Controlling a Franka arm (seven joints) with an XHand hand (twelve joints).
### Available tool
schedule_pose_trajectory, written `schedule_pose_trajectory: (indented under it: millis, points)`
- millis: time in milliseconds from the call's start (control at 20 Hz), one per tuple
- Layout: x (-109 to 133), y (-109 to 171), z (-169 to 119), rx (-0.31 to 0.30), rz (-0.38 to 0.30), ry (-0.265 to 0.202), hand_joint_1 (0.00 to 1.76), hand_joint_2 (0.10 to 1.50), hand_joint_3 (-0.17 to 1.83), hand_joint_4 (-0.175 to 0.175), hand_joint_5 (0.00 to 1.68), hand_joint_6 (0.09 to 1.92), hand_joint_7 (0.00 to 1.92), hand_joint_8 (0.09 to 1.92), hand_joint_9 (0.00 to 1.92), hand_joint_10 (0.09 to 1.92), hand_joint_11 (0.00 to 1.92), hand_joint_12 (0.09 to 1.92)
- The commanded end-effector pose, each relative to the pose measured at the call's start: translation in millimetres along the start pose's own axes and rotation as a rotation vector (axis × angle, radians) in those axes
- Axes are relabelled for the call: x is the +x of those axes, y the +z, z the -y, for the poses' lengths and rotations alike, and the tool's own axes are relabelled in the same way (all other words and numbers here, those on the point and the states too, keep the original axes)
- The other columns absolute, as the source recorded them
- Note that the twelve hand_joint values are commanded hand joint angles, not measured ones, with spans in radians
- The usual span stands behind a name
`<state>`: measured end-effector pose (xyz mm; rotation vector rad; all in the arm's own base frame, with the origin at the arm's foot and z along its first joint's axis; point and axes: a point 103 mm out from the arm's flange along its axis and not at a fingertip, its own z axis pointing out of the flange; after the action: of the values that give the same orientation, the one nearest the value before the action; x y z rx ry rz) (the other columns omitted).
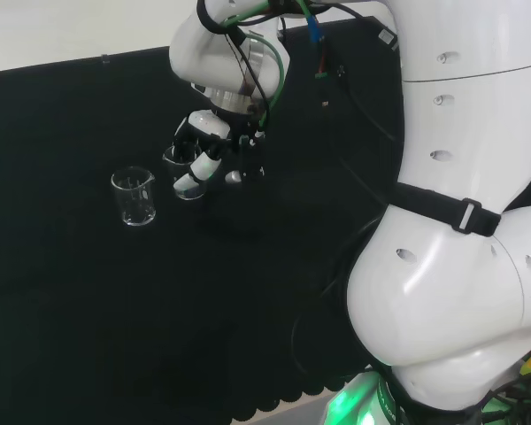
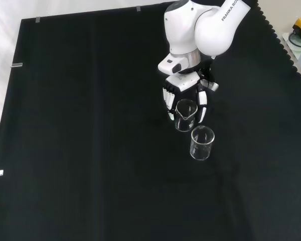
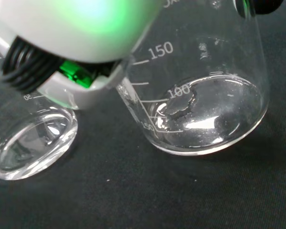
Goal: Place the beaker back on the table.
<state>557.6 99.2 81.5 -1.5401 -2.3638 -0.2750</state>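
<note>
While robot hand point(image 2: 184, 98) curls round beaker point(image 2: 185, 115), second beaker point(image 2: 201, 143) just beside (cloth point(image 2: 80, 150) bare leftward).

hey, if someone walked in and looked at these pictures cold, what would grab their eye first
Probably the black and white hand near the middle of the black cloth, fingers curled round a clear beaker. A second clear beaker stands free just in front of it in the front view.
</note>
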Motion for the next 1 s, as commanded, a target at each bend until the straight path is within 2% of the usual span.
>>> schedule_pose_trajectory:
  millis: [50, 500, 750, 800, 850, 900, 1000]
  points:
    - [-0.9, 10.0, -0.9, -0.012, 0.017, -0.001, 1.43, 0.60, 0.64, -0.175, 1.36, 0.46, 1.35, 0.58, 1.58, 0.09, 1.36, 0.61]
    - [3.5, 11.2, -1.3, -0.004, 0.046, -0.009, 1.33, 0.58, 0.73, -0.175, 1.34, 0.54, 1.41, 0.48, 1.72, 0.11, 1.37, 0.62]
    - [-0.3, 13.8, 0.0, 0.005, 0.057, 0.006, 1.32, 0.58, 0.74, -0.175, 1.34, 0.54, 1.42, 0.48, 1.72, 0.11, 1.37, 0.62]
    - [-0.4, 14.1, -0.7, 0.023, 0.097, 0.037, 1.32, 0.58, 0.74, -0.175, 1.34, 0.54, 1.42, 0.48, 1.72, 0.10, 1.37, 0.62]
    - [0.2, 14.2, -1.6, 0.026, 0.108, 0.046, 1.32, 0.58, 0.74, -0.175, 1.34, 0.54, 1.42, 0.48, 1.72, 0.10, 1.37, 0.62]
    - [0.4, 13.8, -1.9, 0.026, 0.107, 0.045, 1.32, 0.58, 0.74, -0.175, 1.34, 0.56, 1.41, 0.50, 1.71, 0.10, 1.36, 0.62]
    - [1.6, 13.4, -2.0, 0.025, 0.099, 0.029, 1.33, 0.50, 0.87, -0.165, 1.28, 0.67, 1.48, 0.47, 1.68, 0.09, 1.35, 0.64]
